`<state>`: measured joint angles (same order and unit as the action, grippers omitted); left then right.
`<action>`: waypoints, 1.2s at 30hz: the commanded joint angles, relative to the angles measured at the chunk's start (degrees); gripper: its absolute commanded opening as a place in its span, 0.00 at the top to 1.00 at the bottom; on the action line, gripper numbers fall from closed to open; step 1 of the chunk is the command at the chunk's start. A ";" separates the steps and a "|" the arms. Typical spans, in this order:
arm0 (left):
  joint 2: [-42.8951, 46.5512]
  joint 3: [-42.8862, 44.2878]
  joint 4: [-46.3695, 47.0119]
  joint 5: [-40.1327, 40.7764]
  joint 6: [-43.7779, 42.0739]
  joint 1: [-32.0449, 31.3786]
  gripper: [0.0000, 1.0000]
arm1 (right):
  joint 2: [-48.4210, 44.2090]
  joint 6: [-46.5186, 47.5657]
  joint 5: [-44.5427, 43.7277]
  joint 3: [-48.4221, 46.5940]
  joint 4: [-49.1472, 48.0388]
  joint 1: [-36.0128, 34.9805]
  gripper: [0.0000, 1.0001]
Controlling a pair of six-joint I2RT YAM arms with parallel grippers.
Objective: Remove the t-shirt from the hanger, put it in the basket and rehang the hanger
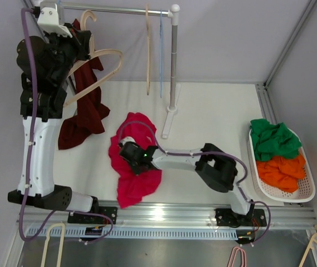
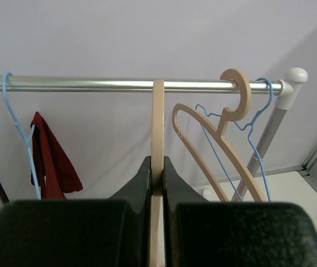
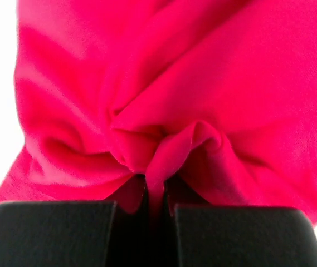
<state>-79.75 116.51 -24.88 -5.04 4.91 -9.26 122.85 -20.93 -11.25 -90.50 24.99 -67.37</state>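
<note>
A bright pink t-shirt (image 1: pixel 133 167) lies crumpled on the table, off any hanger. My right gripper (image 1: pixel 137 158) is down on it and shut on a raised fold of the pink cloth (image 3: pixel 164 150). My left gripper (image 1: pixel 83 41) is high at the rail (image 1: pixel 113 9) and shut on a bare beige wooden hanger (image 1: pixel 100 69). In the left wrist view that hanger (image 2: pixel 157 128) runs edge-on from my fingers up to the rail (image 2: pixel 91 84).
A dark red shirt (image 1: pixel 86 108) hangs at the left by a blue wire hanger (image 2: pixel 16 122). Another beige hanger (image 2: pixel 225 139) and a blue one (image 2: pixel 258 144) hang near the rack post (image 1: pixel 173 67). A white basket (image 1: pixel 308 192) holds green and orange clothes.
</note>
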 commanded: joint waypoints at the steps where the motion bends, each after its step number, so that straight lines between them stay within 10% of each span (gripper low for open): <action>1: -1.72 -0.14 8.08 -1.47 -0.51 1.08 0.99 | -14.61 -3.94 0.09 10.50 7.86 -0.74 1.00; 10: -6.21 -0.32 15.74 -0.15 1.16 0.99 0.99 | -54.43 -8.51 -24.05 -0.71 35.69 5.75 1.00; 20: -14.73 4.16 21.28 1.70 3.27 -2.25 0.99 | -51.41 7.45 -40.20 -44.37 39.26 29.93 1.00; 23: -17.10 5.22 23.21 1.70 3.35 -3.05 0.99 | -49.89 12.65 -46.31 -50.04 31.99 30.02 1.00; 36: -28.97 18.65 22.42 2.31 3.27 -5.16 0.99 | -65.98 46.93 -72.60 -23.58 -13.30 11.67 1.00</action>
<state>-107.35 129.62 -4.93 -3.11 7.53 -13.58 59.18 16.67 -77.47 -113.49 25.39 -51.27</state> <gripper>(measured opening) 0.043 0.055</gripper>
